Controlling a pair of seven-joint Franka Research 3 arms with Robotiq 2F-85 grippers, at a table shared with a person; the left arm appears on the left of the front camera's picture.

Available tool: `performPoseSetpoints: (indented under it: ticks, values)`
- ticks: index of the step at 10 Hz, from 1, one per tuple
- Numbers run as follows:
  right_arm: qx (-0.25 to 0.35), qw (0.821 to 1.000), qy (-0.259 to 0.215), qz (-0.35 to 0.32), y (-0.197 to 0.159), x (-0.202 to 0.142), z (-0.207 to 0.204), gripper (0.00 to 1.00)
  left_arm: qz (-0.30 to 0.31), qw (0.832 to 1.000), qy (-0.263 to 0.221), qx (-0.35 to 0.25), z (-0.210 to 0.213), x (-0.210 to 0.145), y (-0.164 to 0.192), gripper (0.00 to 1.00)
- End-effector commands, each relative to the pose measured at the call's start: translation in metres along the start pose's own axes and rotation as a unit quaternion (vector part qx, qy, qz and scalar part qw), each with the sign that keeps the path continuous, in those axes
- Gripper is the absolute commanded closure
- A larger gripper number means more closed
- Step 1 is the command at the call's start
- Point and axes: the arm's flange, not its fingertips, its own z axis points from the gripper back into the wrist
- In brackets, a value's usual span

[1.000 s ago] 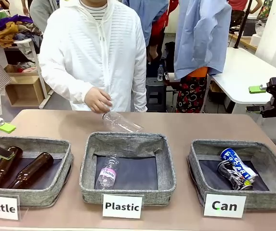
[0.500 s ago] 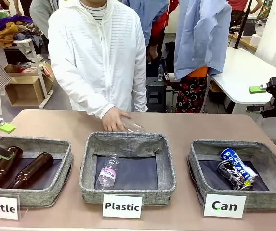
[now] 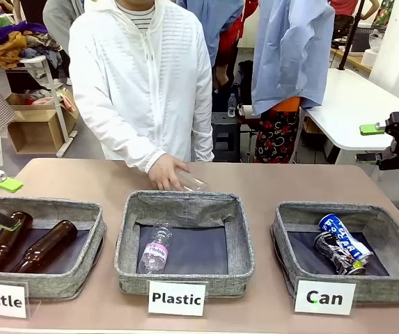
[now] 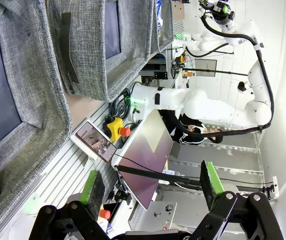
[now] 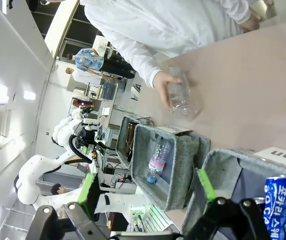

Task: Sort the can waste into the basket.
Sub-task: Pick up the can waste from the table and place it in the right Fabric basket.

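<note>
Both cans [image 3: 340, 243] already inside the Can basket [image 3: 394, 240]; no can waste left on the counter [image 3: 269, 182]. Sorting judged incomplete. Right end effector [image 3: 384, 144] open, empty, above the basket. Left end effector [image 4: 150, 185] likewise open, empty.

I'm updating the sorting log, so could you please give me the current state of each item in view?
Can basket: holds two cans.
Blue-and-white can: dented, lying in it.
Dark can: crushed, beside it.
Plastic basket: holds one clear bottle.
Bottle basket: holds two brown bottles.
Loose clear bottle: on table, under person's hand.
Left gripper: open.
Right gripper: open.
</note>
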Motion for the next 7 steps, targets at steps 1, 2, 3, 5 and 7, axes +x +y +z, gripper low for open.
performPoseSetpoints:
  ticks: [1,2,3,5,7]
  values:
    - [-0.001,1.000,0.006,0.012,0.0016,-0.0037,0.0017,0.00,-0.003,1.000,0.000,-0.002,0.0014,-0.0029,-0.0002,0.00]
    - [-0.001,1.000,0.006,0.012,0.0016,-0.0037,0.0017,0.00,-0.003,1.000,0.000,-0.002,0.0014,-0.0029,-0.0002,0.00]
    - [-0.001,1.000,0.006,0.012,0.0016,-0.0037,0.0017,0.00,-0.003,1.000,0.000,-0.002,0.0014,-0.0029,-0.0002,0.00]
    - [-0.001,1.000,0.006,0.012,0.0016,-0.0037,0.0017,0.00,-0.003,1.000,0.000,-0.002,0.0014,-0.0029,-0.0002,0.00]
    - [-0.001,1.000,0.006,0.012,0.0016,-0.0037,0.0017,0.00,-0.003,1.000,0.000,-0.002,0.0014,-0.0029,-0.0002,0.00]
